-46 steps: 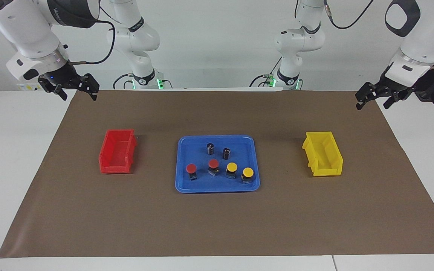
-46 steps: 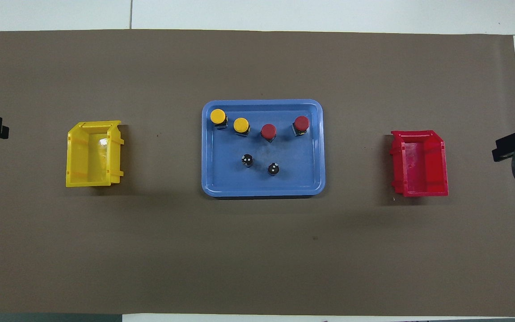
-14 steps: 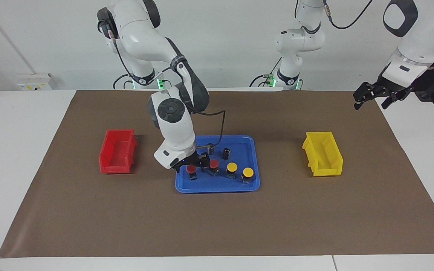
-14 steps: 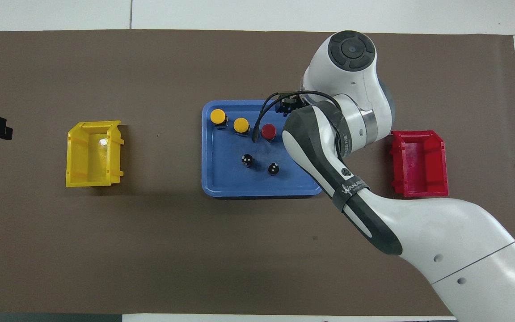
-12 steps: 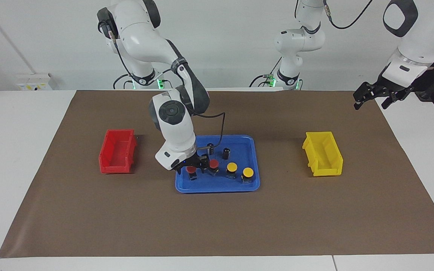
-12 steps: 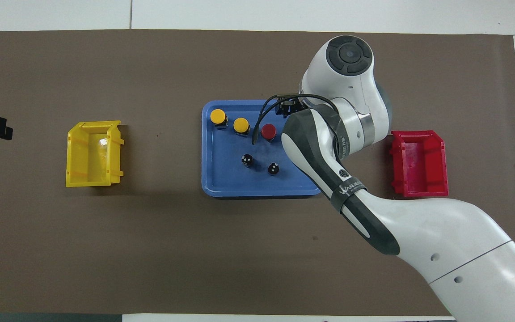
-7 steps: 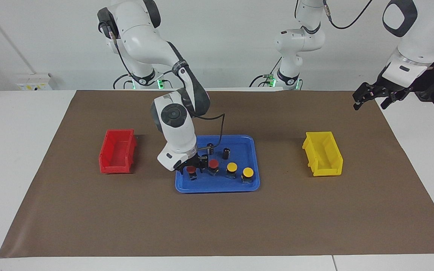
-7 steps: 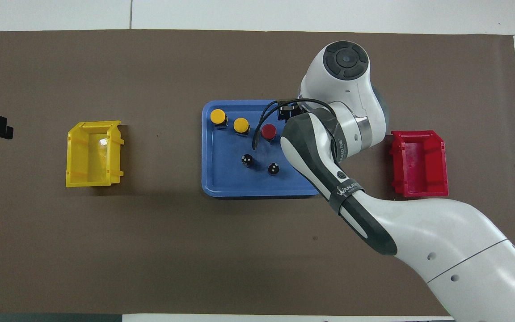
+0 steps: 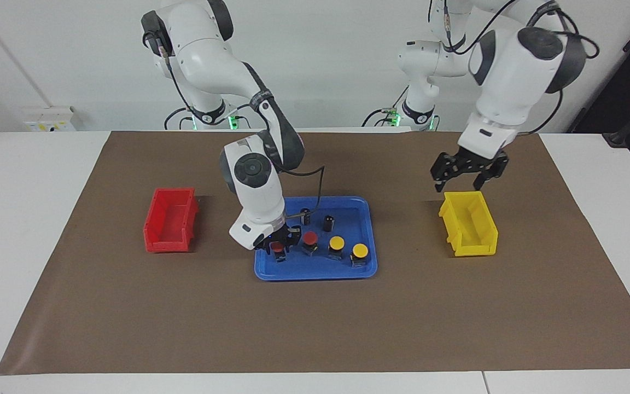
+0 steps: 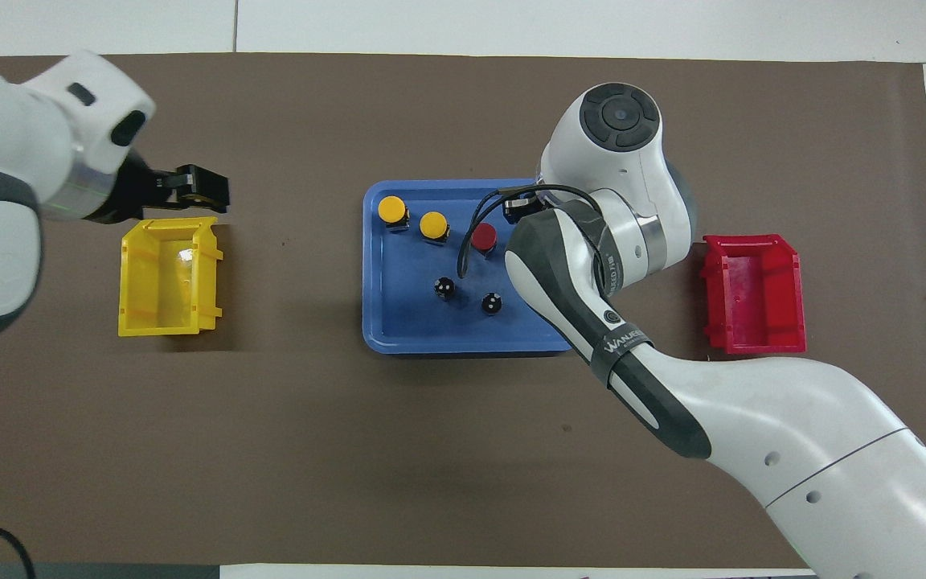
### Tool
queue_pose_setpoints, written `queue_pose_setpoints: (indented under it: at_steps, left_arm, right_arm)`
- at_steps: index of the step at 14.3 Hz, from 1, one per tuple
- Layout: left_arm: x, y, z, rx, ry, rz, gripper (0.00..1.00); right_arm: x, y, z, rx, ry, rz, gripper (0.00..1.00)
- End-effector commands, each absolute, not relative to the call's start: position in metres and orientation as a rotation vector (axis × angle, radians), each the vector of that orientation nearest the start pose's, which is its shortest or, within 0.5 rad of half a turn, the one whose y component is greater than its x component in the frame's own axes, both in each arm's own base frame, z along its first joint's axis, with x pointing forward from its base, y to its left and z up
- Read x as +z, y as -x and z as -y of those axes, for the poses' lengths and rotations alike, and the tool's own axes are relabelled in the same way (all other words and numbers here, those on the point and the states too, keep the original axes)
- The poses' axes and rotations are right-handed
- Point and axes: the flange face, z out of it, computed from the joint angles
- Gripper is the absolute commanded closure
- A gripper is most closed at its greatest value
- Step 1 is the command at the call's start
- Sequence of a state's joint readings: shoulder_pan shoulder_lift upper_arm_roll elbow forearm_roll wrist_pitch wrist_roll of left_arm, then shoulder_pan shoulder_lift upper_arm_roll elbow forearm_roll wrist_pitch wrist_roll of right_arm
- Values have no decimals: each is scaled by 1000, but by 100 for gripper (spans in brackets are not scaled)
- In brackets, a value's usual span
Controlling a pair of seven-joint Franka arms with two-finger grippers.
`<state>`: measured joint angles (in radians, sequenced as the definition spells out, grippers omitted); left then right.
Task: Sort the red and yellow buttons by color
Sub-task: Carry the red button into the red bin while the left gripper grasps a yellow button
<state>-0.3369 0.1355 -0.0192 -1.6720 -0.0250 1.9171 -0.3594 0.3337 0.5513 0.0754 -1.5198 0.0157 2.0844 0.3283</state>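
Now right gripper fingers bracket the red button.

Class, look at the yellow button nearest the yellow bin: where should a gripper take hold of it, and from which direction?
Grip the yellow button from straight above, fingers closing on the round cap's rim or the black body just under it. It stands upright on the blue tray, cap up. Its neighbour stands close beside it, so I would set the fingers across the row.

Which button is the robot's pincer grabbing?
The red button nearest the red bin. The right pincer is down around it on the blue tray. The other red button and both yellow ones stand free.
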Motion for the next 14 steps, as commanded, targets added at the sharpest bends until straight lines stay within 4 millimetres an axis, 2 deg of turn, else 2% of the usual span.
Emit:
queue_pose_setpoints:
  at_steps: [1,2,3,4,6,7,9,11,12,13,14]
  left_arm:
    - [475,-596,277,-178,3220,95,0]
    - [452,-598,298,-175,3221,105,0]
    - [432,-603,307,-167,3219,103,0]
    - [418,-607,313,-149,3214,98,0]
    - [385,-604,337,-151,3211,122,0]
    - [378,-607,340,-186,3214,149,0]
    - [363,-608,343,-178,3211,145,1]
    - [355,-609,347,-186,3214,165,7]
    - [352,-608,348,-181,3213,170,19]
    - [351,-608,348,-176,3212,176,53]
    - [350,-608,347,-172,3209,177,96]
  right_arm:
    - [353,-645,-263,24,3082,124,84]
    - [363,-650,-258,14,3079,141,84]
    - [377,-655,-244,19,3079,158,84]
    - [397,-654,-230,21,3074,172,85]
    - [443,-646,-196,46,3075,198,85]
    - [467,-640,-174,60,3076,243,85]
    - [494,-626,-125,134,3076,297,85]
    - [494,-613,-60,217,3070,288,85]
    - [485,-609,-33,243,3068,231,85]
    - [478,-600,-23,261,3069,208,85]
    - [469,-593,-18,273,3069,195,85]
